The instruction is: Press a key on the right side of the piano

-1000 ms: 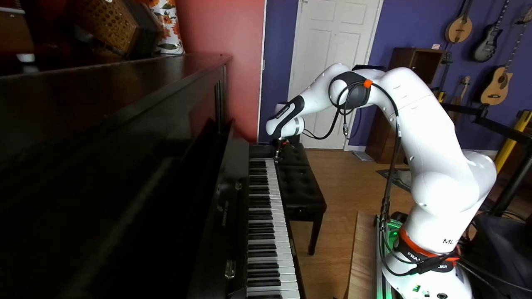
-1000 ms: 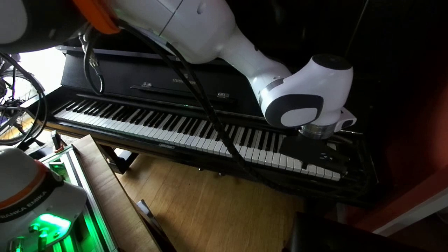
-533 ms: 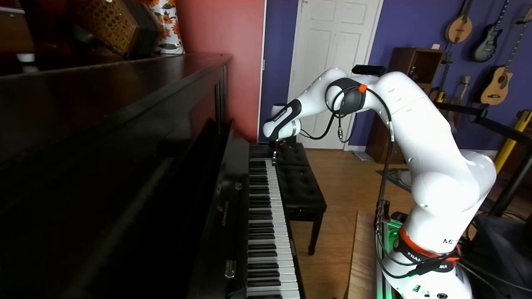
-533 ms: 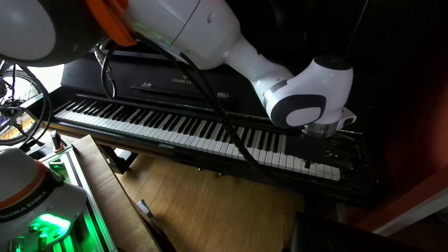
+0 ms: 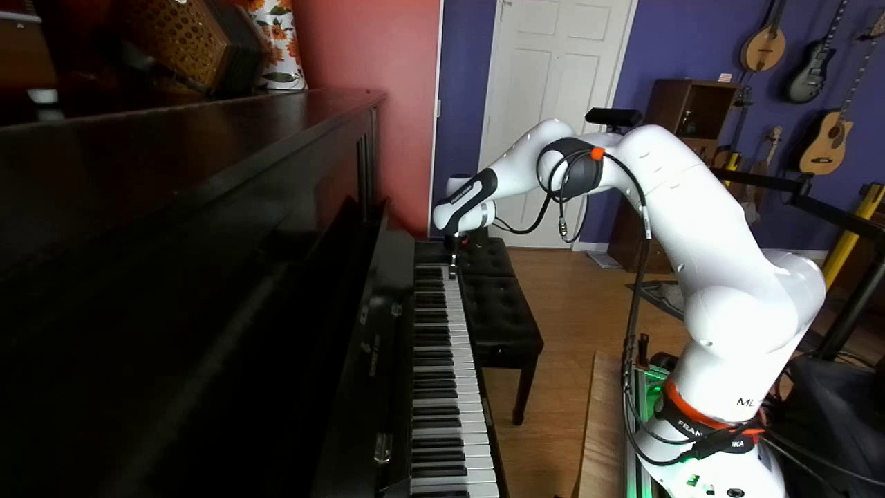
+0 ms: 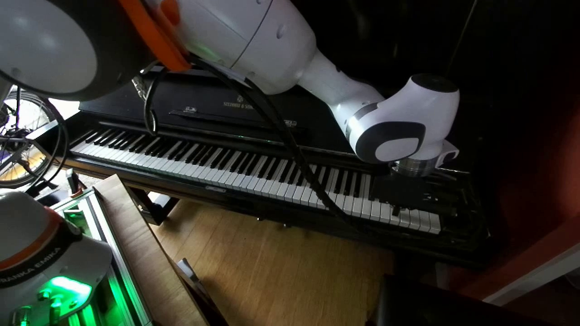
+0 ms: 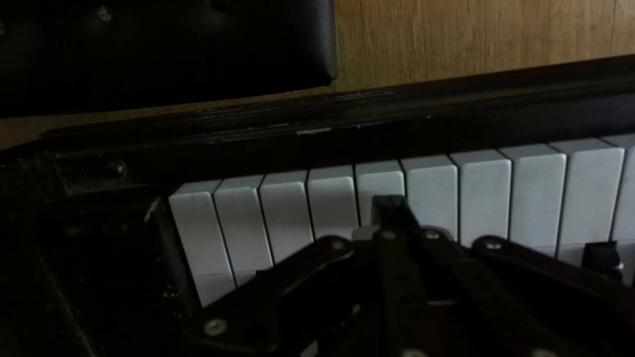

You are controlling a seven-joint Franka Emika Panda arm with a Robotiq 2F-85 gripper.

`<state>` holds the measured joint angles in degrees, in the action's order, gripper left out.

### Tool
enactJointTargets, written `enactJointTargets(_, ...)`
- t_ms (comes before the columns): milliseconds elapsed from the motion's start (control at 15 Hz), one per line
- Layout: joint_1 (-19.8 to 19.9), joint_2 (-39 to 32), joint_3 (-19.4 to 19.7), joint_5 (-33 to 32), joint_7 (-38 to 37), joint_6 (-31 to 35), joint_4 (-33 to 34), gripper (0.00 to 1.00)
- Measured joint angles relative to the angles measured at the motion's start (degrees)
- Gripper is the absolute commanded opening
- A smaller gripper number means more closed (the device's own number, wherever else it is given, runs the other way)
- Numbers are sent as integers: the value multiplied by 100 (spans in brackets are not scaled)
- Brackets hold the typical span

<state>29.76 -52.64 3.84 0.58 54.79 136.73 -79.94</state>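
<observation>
The piano has a dark glossy case (image 5: 325, 152), also in an exterior view (image 6: 213, 104), with a long row of white and black keys (image 6: 213, 174). My gripper is over its right-end white keys in both exterior views (image 5: 453, 272) (image 6: 396, 211). In the wrist view the gripper (image 7: 389, 202) is shut with its fingertips together and nothing between them. The tips overlap a white key (image 7: 379, 183) a few keys in from the end block (image 7: 109, 238). I cannot tell whether they touch it or whether it is pressed. The gripper body hides the keys behind.
A black padded bench (image 5: 499, 311) stands at the right end, close to the keyboard's front; it also shows in the wrist view (image 7: 173, 54). The piano's dark front rail (image 7: 278, 148) runs before the keys. The arm's cable (image 6: 294, 149) hangs across the keyboard. The base stands on a wooden table (image 6: 140, 240).
The arm has lowered and moved slightly in toward the piano. The gripper tips have come down from above the keyboard's front edge to the white keys. The gripper stays shut.
</observation>
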Motion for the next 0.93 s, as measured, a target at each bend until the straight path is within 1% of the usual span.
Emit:
enactJointTargets(333,0,-139,-1,0,143,-21,155,0)
enactJointTargets(933,13,-294,-2,3,187,-375,408,0)
